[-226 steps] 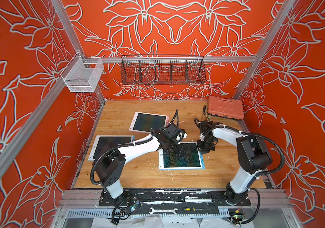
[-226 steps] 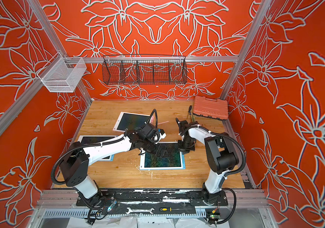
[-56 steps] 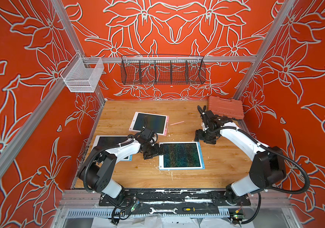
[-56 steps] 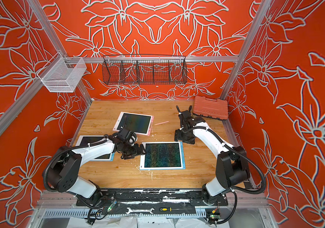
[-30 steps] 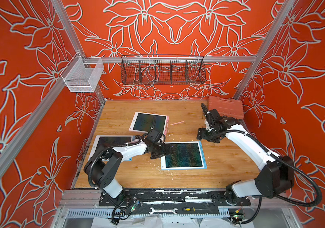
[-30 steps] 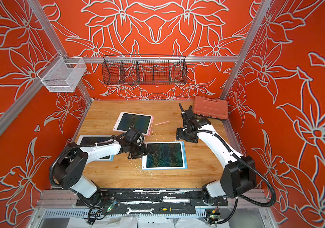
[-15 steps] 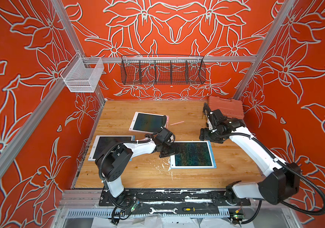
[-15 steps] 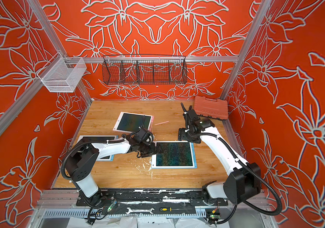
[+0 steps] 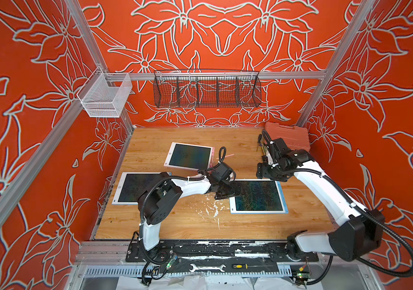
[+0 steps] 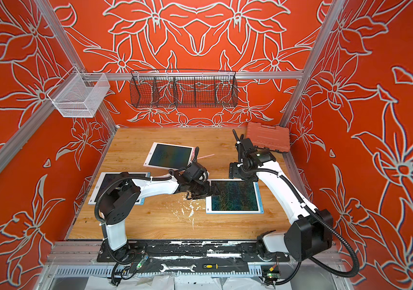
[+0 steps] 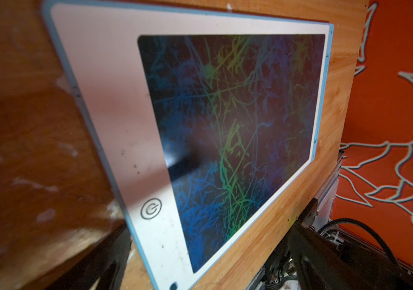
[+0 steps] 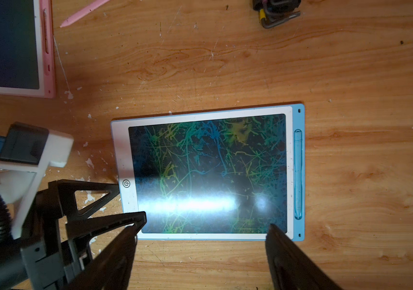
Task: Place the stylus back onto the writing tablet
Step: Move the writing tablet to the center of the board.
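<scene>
**Desk:** What's on your wooden table (image 9: 175,221)?

**Op:** Biggest first. I've got the blue-rimmed tablet (image 9: 258,195) lying flat towards the front, and the pink-rimmed tablet (image 9: 190,157) further back. My left gripper (image 12: 131,200) is low at the blue one's button end. Its jaws are parted with nothing in them, and the tips are at that edge, though I can't tell if they're touching it. My right gripper (image 12: 203,227) hangs above the same tablet, spread wide and empty.

**Desk:** And the stylus?

**Op:** The blue stylus (image 12: 297,173) lies in the groove along the blue tablet's edge, opposite the button. It looks seated, so I'd call that one done. The pink stylus (image 12: 82,12) lies loose on the wood near the pink tablet, not touching it.

**Desk:** So what's next?

**Op:** The pink one, I reckon. I'd bring the right arm over it, set the jaws across the shaft and pinch low against the wood. Then I'd lay it into the slot on the rim facing it. It's thin and may roll.
</scene>
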### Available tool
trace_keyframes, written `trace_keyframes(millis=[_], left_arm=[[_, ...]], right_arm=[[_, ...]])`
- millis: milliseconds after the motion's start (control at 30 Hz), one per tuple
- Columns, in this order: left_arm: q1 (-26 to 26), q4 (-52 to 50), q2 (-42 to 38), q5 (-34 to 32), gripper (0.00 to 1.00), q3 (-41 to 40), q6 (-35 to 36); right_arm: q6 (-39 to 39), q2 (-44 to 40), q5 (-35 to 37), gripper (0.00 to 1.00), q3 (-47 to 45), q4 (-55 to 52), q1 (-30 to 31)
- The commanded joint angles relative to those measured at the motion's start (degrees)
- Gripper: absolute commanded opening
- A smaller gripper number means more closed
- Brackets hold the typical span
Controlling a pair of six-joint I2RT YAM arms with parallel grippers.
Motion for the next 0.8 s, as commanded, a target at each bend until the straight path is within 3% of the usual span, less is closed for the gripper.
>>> trace_keyframes(millis=[0,767], left_arm=[[-1.4,-3.3,4.4,-1.1,0.98,0.4,-1.5],[-4.7,-5.5,14.6,-1.2,0.98,13.8,-2.3]], right_arm=[[-1.1,-1.9,1.5,0.83,1.1,-2.0,-0.5],[-5.0,-3.3,-0.6,0.84,0.3,-3.9,-4.9]])
